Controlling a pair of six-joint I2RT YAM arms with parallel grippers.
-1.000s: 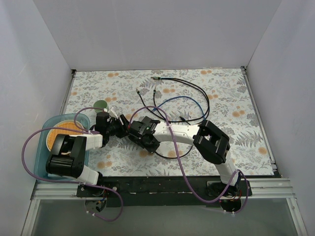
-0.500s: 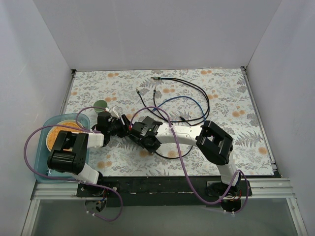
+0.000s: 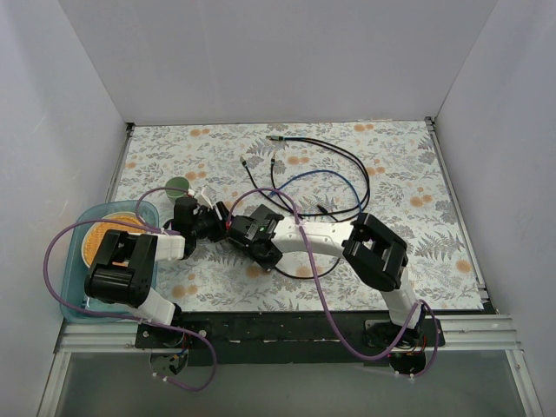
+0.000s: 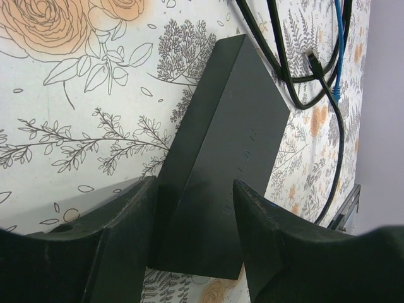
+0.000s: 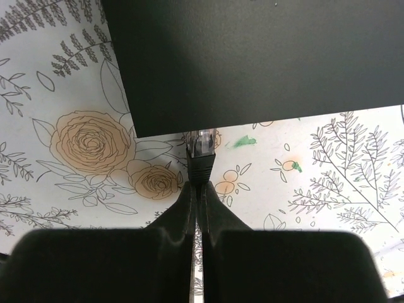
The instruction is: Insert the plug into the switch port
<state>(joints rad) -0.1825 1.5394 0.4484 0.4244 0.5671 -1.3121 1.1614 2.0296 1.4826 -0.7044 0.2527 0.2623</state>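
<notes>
The box (image 4: 230,126) is braced in the left claw (image 4: 196,192) so the plug (image 5: 201,159), pinched by the right claw (image 5: 197,192), can be pushed in.

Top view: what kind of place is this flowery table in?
Probably a robot test booth, not a home: plain white walls box in the table, two robot arms are bolted to a rail at its near edge, and loose cables lie on it.
</notes>
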